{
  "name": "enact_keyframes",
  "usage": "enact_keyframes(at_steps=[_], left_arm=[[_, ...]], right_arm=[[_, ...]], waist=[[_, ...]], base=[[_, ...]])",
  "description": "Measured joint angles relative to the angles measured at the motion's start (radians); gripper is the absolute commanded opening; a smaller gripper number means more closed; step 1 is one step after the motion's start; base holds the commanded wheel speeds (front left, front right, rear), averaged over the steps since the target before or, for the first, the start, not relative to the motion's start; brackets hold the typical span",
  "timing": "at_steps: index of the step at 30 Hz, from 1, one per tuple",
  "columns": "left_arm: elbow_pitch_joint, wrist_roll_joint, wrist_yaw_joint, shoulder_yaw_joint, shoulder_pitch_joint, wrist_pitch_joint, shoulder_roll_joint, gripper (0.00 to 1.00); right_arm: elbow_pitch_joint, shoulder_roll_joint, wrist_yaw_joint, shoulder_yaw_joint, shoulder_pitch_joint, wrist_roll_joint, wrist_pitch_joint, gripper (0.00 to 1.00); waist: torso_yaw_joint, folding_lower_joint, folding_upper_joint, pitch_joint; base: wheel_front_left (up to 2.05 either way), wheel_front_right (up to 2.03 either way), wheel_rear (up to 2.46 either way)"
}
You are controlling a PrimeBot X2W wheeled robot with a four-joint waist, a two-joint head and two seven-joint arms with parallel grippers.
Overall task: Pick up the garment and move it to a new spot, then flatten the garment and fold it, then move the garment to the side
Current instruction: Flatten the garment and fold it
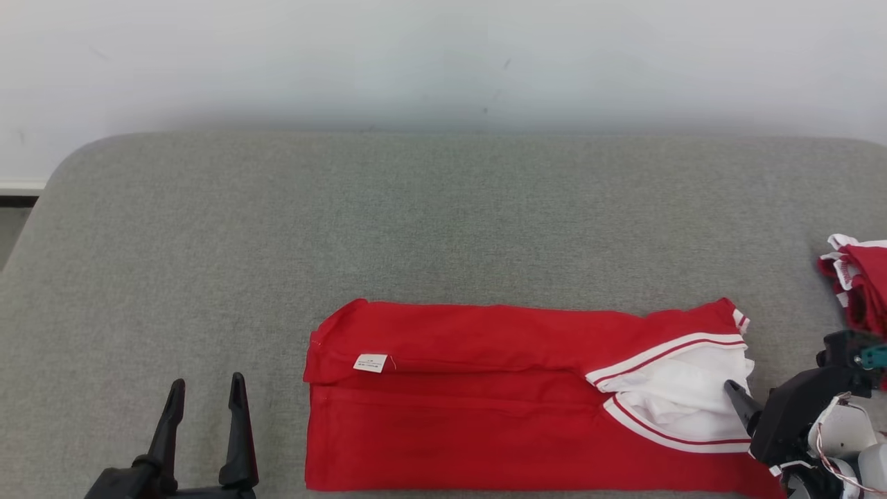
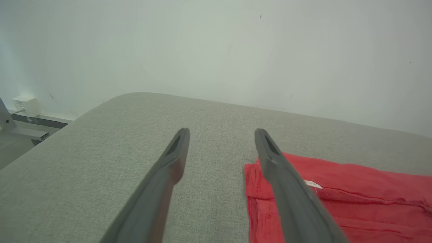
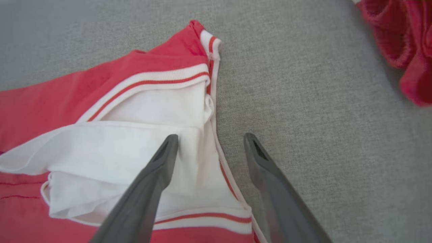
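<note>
SURFACE: grey fabric-covered pad (image 1: 443, 222) had rounded far corners | ON IT: red garment (image 1: 485, 416) with white striped trim lay folded flat near the front edge | ALSO: crumpled red-and-white cloth (image 1: 859, 277) lay apart at the right edge

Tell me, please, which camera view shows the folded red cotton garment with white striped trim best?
The head view: the folded red garment lies nearly whole on the grey cushion. The left wrist view shows its labelled corner; the right wrist view, its white-trimmed end.
</note>
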Motion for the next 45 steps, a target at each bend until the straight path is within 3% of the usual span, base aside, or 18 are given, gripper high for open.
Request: enact_keyframes(at_steps=[11, 12, 13, 14, 21, 27, 40, 45], left_arm=[[0.027, 0.027, -0.032, 0.023, -0.010, 0.000, -0.017, 1.00], [0.031, 0.027, -0.033, 0.024, -0.013, 0.000, -0.018, 1.00], [0.039, 0.026, -0.035, 0.024, -0.016, 0.000, -0.018, 1.00], [0.045, 0.026, -0.035, 0.024, -0.018, 0.000, -0.018, 1.00], [0.081, 0.018, -0.036, 0.020, -0.043, 0.000, -0.019, 1.00], [0.093, 0.017, -0.036, 0.021, -0.044, 0.000, -0.019, 1.00], [0.095, 0.017, -0.041, 0.024, 0.004, 0.000, -0.020, 1.00], [0.097, 0.017, -0.040, 0.019, 0.006, 0.000, -0.020, 1.00]], right_arm=[[0.142, 0.011, 0.000, 0.010, -0.079, -0.032, 0.019, 1.00], [0.145, 0.011, -0.001, 0.016, -0.082, -0.032, 0.019, 0.49], [0.149, 0.011, -0.002, 0.019, -0.085, -0.032, 0.019, 0.28], [0.152, 0.011, -0.002, 0.024, -0.090, -0.031, 0.018, 0.00], [0.149, 0.011, 0.001, 0.039, -0.097, -0.030, -0.026, 0.00], [0.094, -0.026, 0.001, 0.007, -0.082, -0.044, -0.055, 0.00], [-0.159, -0.084, 0.000, -0.153, 0.030, -0.136, 0.002, 0.00], [-0.254, -0.071, 0.000, -0.137, 0.053, -0.164, 0.034, 0.00]], waist=[[0.036, 0.0000, -0.0001, 0.042], [0.036, -0.0001, 0.0000, 0.043], [0.035, 0.0000, 0.0000, 0.043], [0.034, 0.0000, -0.0001, 0.044], [0.020, 0.0000, 0.0001, 0.037], [0.004, 0.0001, 0.0002, 0.019], [-0.053, 0.0000, 0.0001, -0.046], [-0.066, 0.0000, 0.0001, -0.064]], base=[[0.00, 0.00, 0.00], [0.00, 0.00, 0.00], [0.00, 0.00, 0.00], [0.00, 0.00, 0.00], [0.00, 0.00, 0.00], [0.00, 0.00, 0.00], [0.00, 0.00, 0.00], [0.00, 0.00, 0.00]])
